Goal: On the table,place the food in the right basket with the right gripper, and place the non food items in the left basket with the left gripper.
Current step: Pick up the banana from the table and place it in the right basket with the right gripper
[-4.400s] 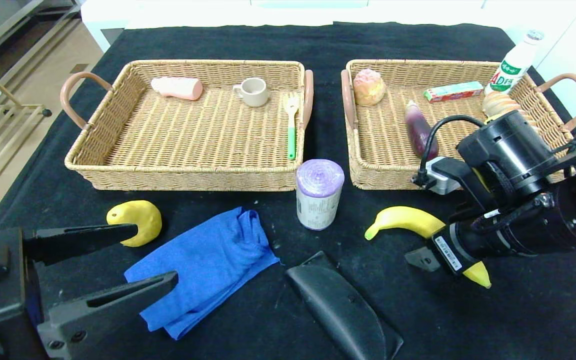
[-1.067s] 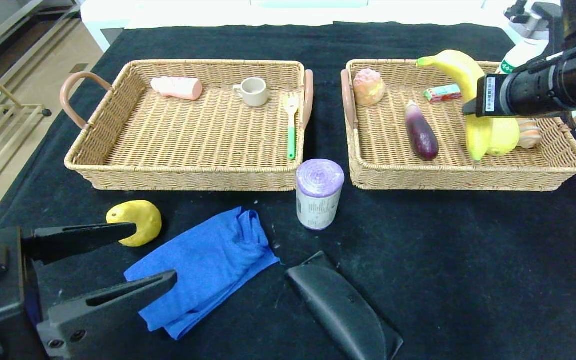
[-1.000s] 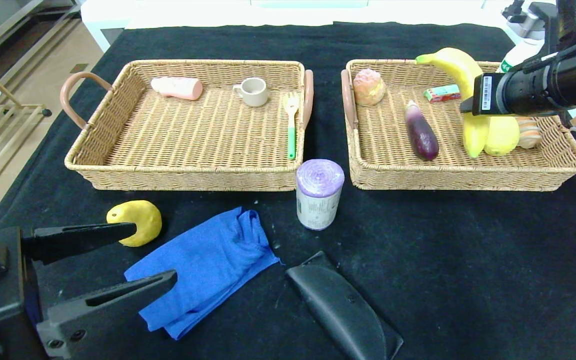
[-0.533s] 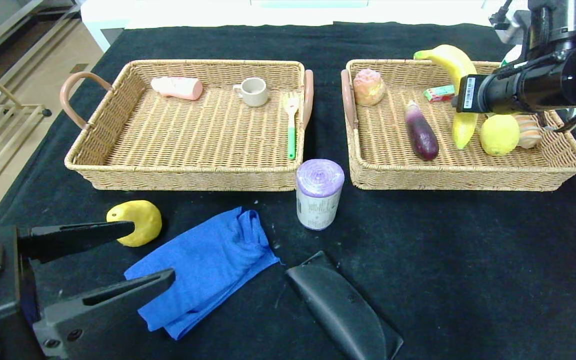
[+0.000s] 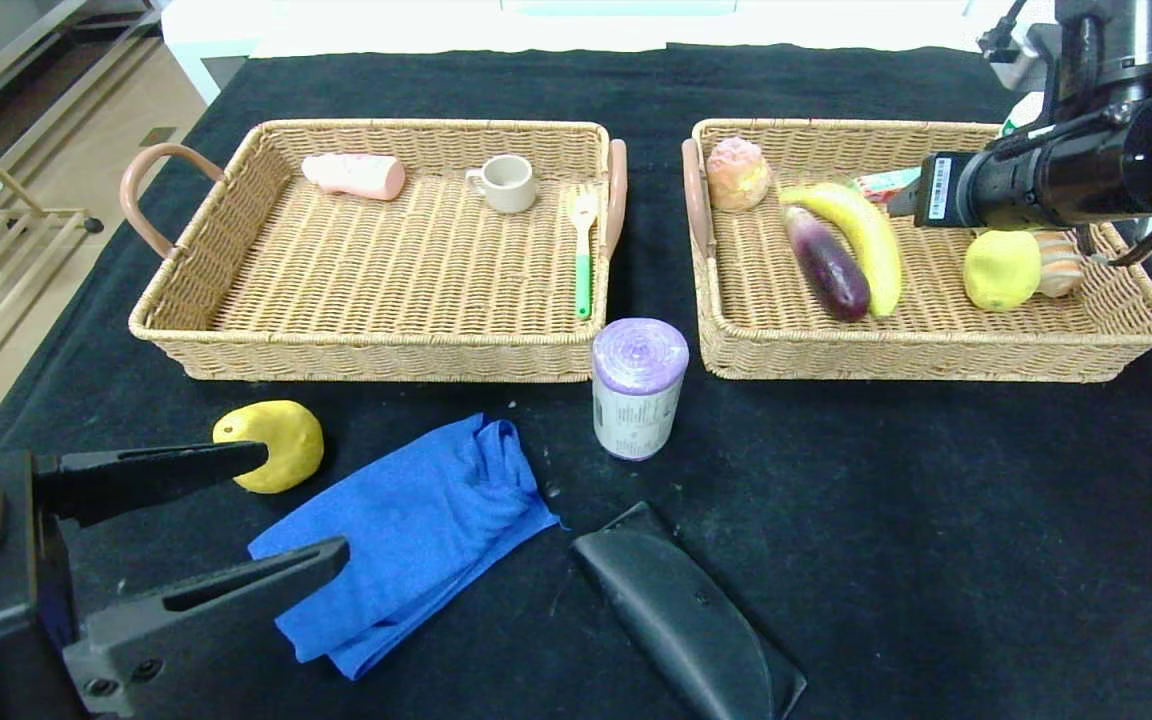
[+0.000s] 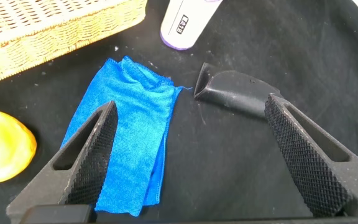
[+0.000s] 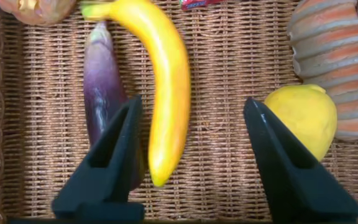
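The banana [image 5: 861, 240] lies in the right basket [image 5: 896, 365] against the eggplant [image 5: 826, 263]. My right gripper [image 5: 904, 200] hovers over it, open and empty. In the right wrist view the banana [image 7: 166, 93] lies loose on the wicker between the open fingers of the right gripper [image 7: 191, 102], beside the eggplant [image 7: 104, 81] and the lemon [image 7: 303, 118]. My left gripper [image 5: 306, 503] is open and empty at the front left, above the blue cloth [image 5: 416, 530]. In the left wrist view the left gripper [image 6: 191, 124] spans the blue cloth [image 6: 129, 137] and a black case [image 6: 241, 96].
On the table lie a yellow fruit [image 5: 271, 440], a purple roll [image 5: 639, 385] and the black case [image 5: 686, 620]. The left basket [image 5: 366, 360] holds a pink item [image 5: 351, 175], a cup [image 5: 506, 183] and a green fork [image 5: 584, 255]. The right basket also holds a bun [image 5: 738, 172], a lemon [image 5: 1001, 268] and bread [image 5: 1056, 265].
My right gripper carried the banana from the table to over the right basket and opened; the banana now lies beside the eggplant. The left arm has not moved.
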Motion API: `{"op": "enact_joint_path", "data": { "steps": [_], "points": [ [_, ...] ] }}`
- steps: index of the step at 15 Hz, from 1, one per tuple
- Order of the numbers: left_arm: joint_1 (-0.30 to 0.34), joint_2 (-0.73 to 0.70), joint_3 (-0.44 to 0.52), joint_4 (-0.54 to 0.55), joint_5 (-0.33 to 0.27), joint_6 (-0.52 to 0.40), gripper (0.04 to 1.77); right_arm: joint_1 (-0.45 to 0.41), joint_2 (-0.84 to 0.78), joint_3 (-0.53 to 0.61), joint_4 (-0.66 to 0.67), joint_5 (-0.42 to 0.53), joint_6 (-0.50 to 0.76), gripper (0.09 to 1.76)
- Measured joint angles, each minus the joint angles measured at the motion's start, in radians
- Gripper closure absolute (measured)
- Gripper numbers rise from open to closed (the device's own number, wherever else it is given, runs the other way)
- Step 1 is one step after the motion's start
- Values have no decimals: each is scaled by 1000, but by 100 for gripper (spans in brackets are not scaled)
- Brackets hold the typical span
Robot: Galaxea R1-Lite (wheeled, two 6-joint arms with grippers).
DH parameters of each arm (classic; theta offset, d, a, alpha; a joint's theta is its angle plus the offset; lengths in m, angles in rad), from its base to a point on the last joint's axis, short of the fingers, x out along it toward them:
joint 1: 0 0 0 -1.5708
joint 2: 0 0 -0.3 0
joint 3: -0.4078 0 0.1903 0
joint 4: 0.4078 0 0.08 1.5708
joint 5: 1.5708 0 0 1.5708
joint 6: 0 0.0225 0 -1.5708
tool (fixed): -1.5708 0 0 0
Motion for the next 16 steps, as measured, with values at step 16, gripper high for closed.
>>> {"op": "enact_joint_path", "data": {
  "steps": [16],
  "points": [
    [5, -1, 0, 0, 0, 1, 9, 127, -313, 346, 53, 113, -106, 21]
  ]
}}
